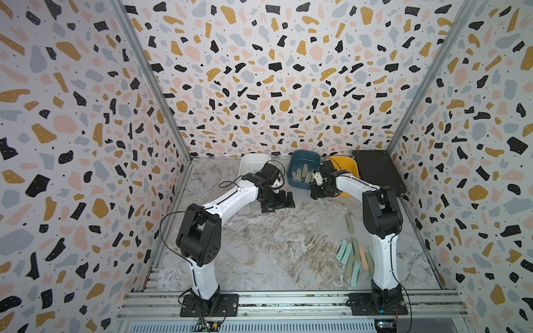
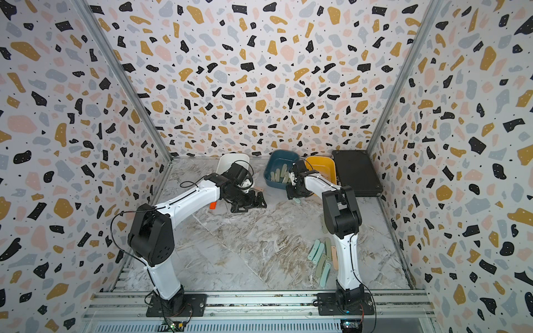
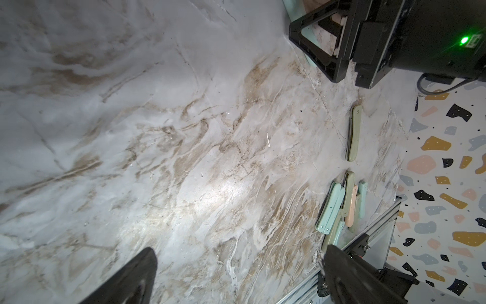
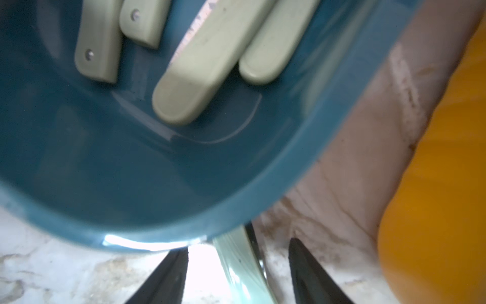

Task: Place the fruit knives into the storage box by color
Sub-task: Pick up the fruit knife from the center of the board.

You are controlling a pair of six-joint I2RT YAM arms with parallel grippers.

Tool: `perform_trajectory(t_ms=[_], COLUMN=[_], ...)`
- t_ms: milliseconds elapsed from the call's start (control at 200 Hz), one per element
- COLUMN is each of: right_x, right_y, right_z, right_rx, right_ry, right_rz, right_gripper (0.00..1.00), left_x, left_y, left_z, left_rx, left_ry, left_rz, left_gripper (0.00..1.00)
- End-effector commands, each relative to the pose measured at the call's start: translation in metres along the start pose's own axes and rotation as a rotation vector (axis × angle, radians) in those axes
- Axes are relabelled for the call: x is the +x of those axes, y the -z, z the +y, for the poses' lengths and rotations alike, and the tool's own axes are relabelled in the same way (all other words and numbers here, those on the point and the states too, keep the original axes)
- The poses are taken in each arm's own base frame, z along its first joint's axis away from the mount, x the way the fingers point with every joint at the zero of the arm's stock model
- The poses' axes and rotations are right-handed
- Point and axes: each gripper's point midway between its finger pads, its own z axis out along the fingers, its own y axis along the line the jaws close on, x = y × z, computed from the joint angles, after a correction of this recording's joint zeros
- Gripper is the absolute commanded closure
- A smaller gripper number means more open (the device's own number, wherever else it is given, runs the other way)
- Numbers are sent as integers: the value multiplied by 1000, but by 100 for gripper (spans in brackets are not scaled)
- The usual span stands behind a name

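Observation:
Three storage boxes stand along the back: white [image 1: 253, 161], teal [image 1: 300, 152] and yellow [image 1: 347, 167]. Several sage green fruit knives [image 4: 200, 79] lie in the teal one. My right gripper [image 4: 239, 246] is low at that tub's front wall, open. A mint-blue knife [image 4: 236, 265] lies on the table between its fingers with a gap on each side. My left gripper [image 1: 277, 203] hangs open over bare table in front of the white tub, holding nothing. A pile of mixed pink, green and mint knives [image 1: 353, 259] lies front right, with a lone green knife [image 1: 349, 223] behind it.
A flat black case [image 1: 377, 173] lies at the back right beside the yellow tub. A small orange block [image 2: 212, 205] sits under the left forearm. The right arm's base stands in front of the knife pile. Patterned walls close in three sides.

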Motion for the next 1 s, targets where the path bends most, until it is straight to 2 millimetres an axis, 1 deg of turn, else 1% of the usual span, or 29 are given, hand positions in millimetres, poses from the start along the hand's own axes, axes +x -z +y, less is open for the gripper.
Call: perform_trajectory(t_ms=[0,100,195,305,421,526,611,701,816,866,976,996], right_x=[17,37,60,84,107,123,130,129,128,127,127,127], right_y=[13,13,13,17,23,29,35,45,57,62,71,72], right_z=[2,6,16,28,48,67,86,104,118,122,131,133], right_rx=[-9,-7,-23,-23,-43,-72,-136,-216,-311,-343,-407,-418], right_ry=[-41,-59,-62,-42,-14,3,3,0,-21,-28,-38,-39], right_rz=[39,72,112,146,148,142,120,67,5,-17,-49,-49], right_gripper=[52,63,73,78,81,82,82,82,82,82,82,82], left_x=[-2,-2,-2,2,7,12,16,19,15,11,3,-1], left_y=[13,16,20,22,25,25,19,9,-4,-9,-18,-19], left_z=[-8,-6,-2,8,20,29,33,31,17,6,-7,-10], left_rx=[35,35,36,31,21,15,21,66,216,302,421,449], left_ry=[-14,-9,-2,16,39,61,81,115,160,173,210,207], left_rz=[-31,-40,-54,-60,-63,-63,-50,-29,-4,5,20,12], left_gripper=[1,1,1,1,1,1,1,1,0,3,11,13])
